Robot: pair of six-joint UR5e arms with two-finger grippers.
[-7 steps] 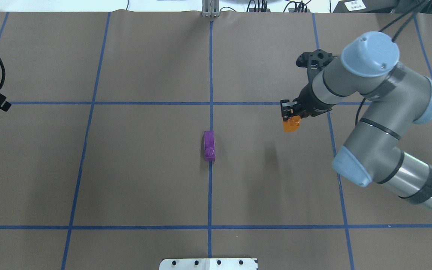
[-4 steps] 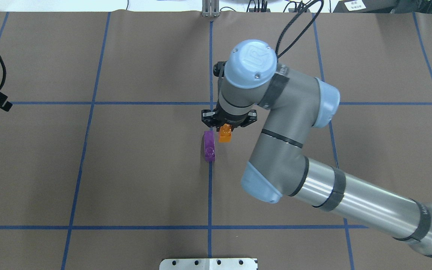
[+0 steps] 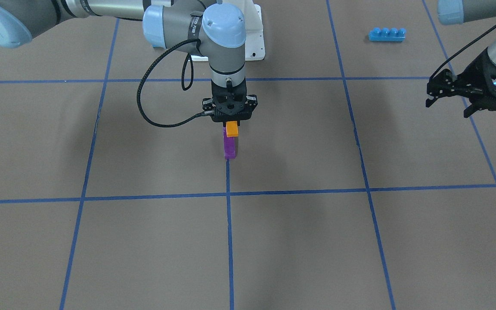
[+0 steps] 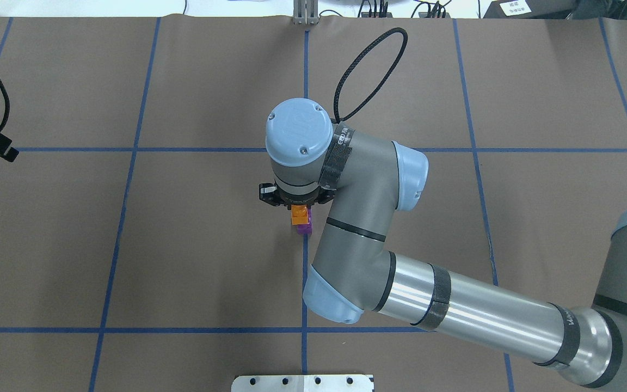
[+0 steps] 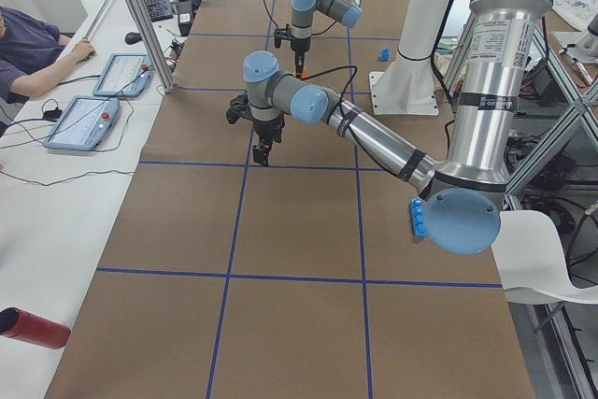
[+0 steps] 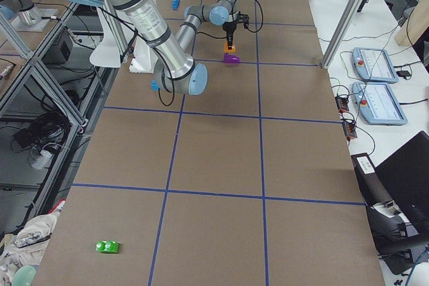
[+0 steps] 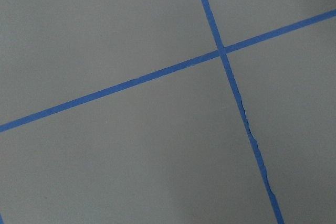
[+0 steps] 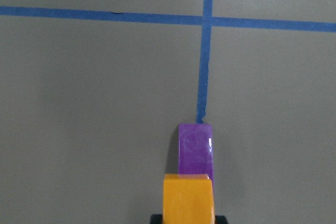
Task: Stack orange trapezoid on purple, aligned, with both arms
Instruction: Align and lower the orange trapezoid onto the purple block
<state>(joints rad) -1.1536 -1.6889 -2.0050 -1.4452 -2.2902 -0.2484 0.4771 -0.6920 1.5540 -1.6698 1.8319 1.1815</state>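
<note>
The brown worktop (image 4: 183, 245) carries a grid of blue tape lines (image 4: 210, 149). The right arm (image 4: 455, 310) reaches to its middle. The right tool (image 3: 230, 123) is closed firmly on the orange trapezoid (image 8: 188, 198), a glossy block, and holds it over one end of the purple (image 8: 195, 148). The purple, dark and shiny, lies along a tape line. Whether the two blocks touch I cannot tell. The left tool (image 3: 448, 107) hangs well apart, its fingers spread and holding nothing.

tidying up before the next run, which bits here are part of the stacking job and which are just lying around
In the job: orange trapezoid, held by the right gripper; purple block; left gripper, off to one side.
Lying about: blue four-stud brick; green block.
</note>
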